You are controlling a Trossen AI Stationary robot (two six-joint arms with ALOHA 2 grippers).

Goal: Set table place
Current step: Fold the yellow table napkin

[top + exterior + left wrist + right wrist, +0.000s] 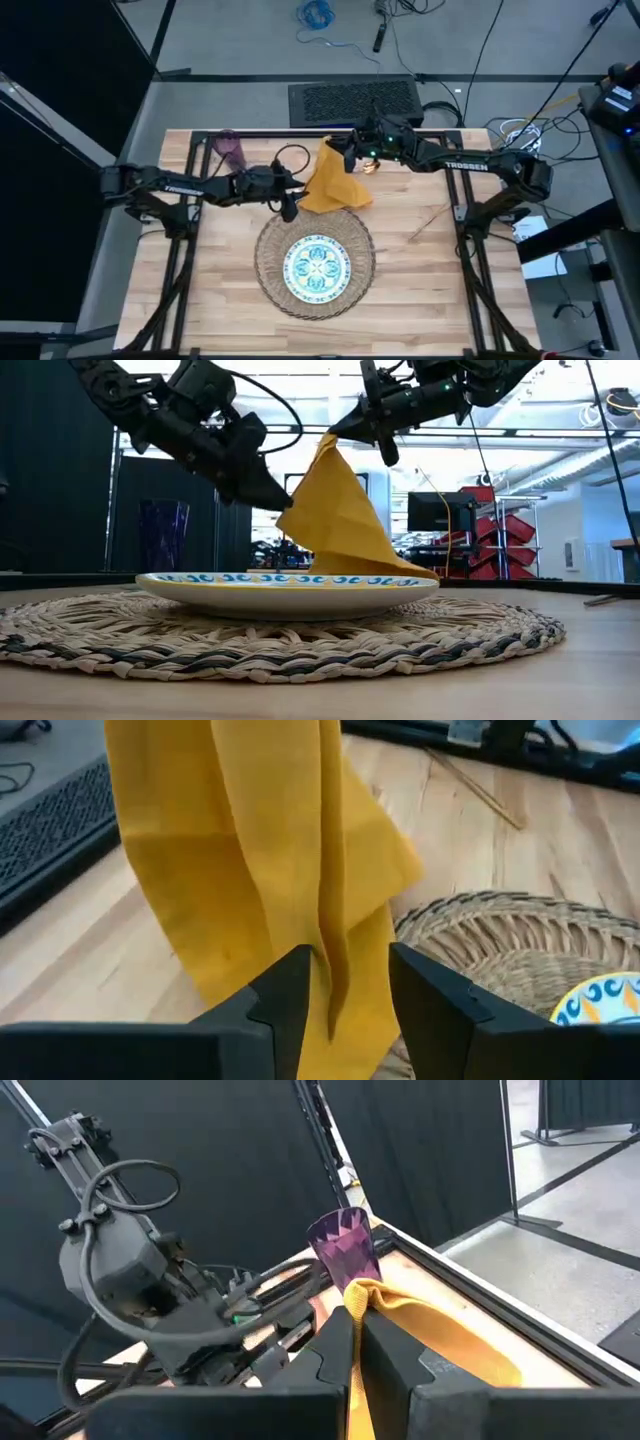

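A mustard-yellow napkin hangs from my right gripper, which is shut on its top, beyond the far rim of the round straw placemat. The teal-patterned white plate lies in the middle of the mat. My left gripper is open at the napkin's left side, one finger on either side of a hanging fold. A purple cup stands at the far left. A thin piece of cutlery lies right of the mat. My right gripper pinches the napkin's top corner between its two fingers, coming level from the table's right side. The cloth hangs below in slack folds, and its lower end rests by the mat's far rim. My left gripper: I cannot tell whether its fingers touch the fold.
Black metal rails frame the wooden table. A dark mesh panel lies beyond the far edge. Bare wood shows to the left and right of the mat and along the near edge.
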